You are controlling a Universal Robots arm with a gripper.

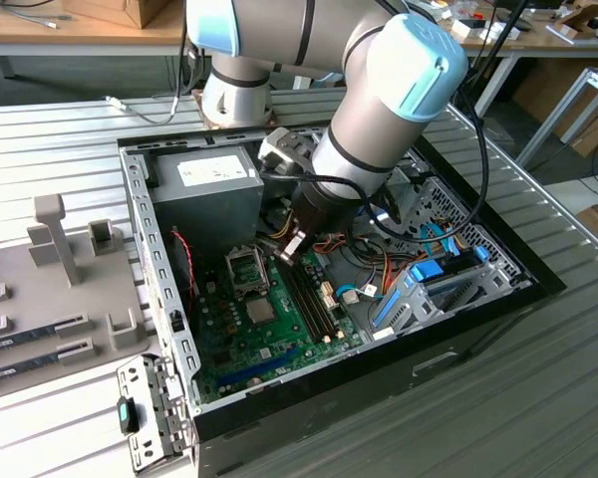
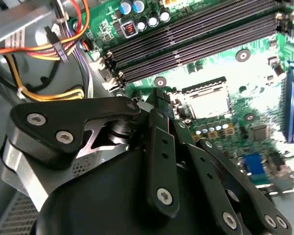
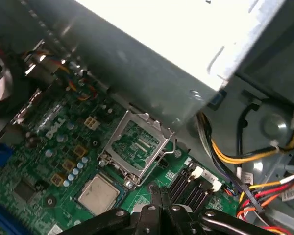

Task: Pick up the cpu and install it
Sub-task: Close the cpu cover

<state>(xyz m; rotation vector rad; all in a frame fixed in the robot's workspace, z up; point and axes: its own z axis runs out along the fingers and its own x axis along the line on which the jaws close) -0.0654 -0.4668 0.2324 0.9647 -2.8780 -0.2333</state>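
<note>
The jaws (image 3: 159, 208), pressed together and empty, hang just over the board (image 1: 279, 339) beside the cpu (image 3: 99, 194), which sits flat in its socket below the raised bracket (image 3: 137, 147), inside the case (image 1: 159, 289).

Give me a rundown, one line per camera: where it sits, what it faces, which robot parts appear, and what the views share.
Exterior view: off the arm, above the open computer case; arm and gripper visible.
First wrist view: on the arm, facing the cpu beside the raised socket bracket; gripper linkage visible.
Second wrist view: on the arm, behind the gripper, facing the memory slots.
Shared: the green motherboard.
</note>
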